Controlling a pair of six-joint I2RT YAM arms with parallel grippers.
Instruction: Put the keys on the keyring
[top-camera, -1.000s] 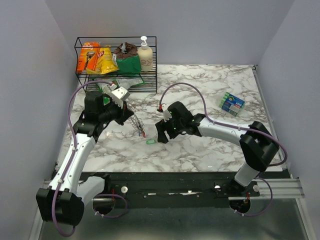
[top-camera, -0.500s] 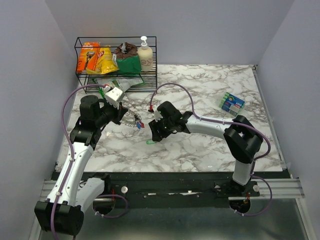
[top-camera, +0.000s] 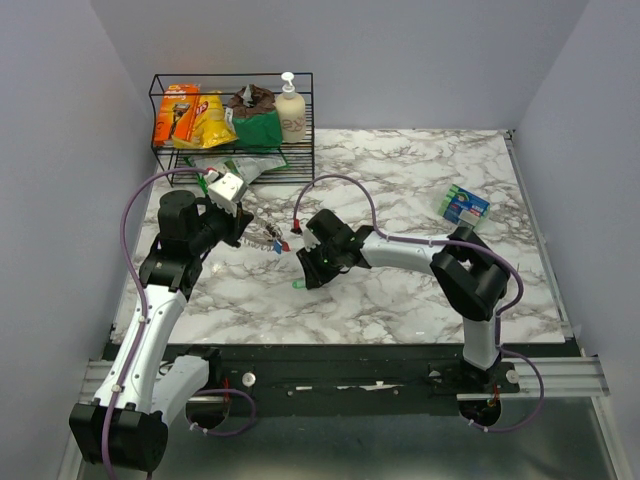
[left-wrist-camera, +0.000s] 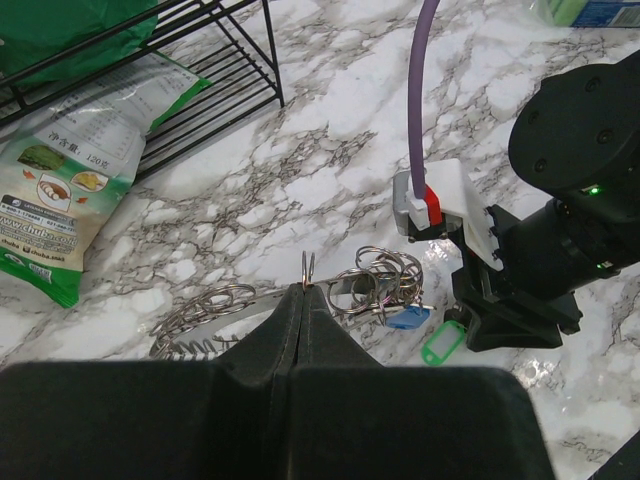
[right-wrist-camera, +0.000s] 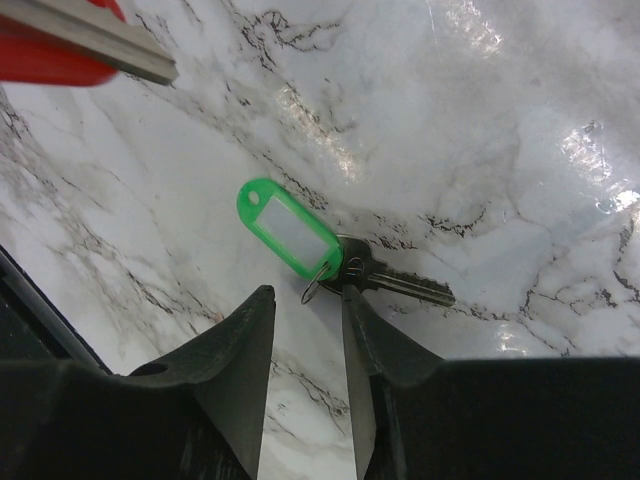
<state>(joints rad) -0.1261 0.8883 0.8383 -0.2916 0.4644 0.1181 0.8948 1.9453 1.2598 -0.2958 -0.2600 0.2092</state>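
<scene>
L end effector (left-wrist-camera: 305, 292) clamped shut on keyring (left-wrist-camera: 382, 280), left of table (top-camera: 400, 310) centre; blue tag (left-wrist-camera: 405, 318) on the bunch. R end effector (right-wrist-camera: 305, 305) narrow, gap still showing. Its tips sit either side of the small ring of the green-tag key (right-wrist-camera: 288, 238), which lies flat on the table twd front edge.

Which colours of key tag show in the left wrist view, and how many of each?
Blue tag: 1, on the keyring
Green tag: 1, lying on the table
Total: 2
</scene>
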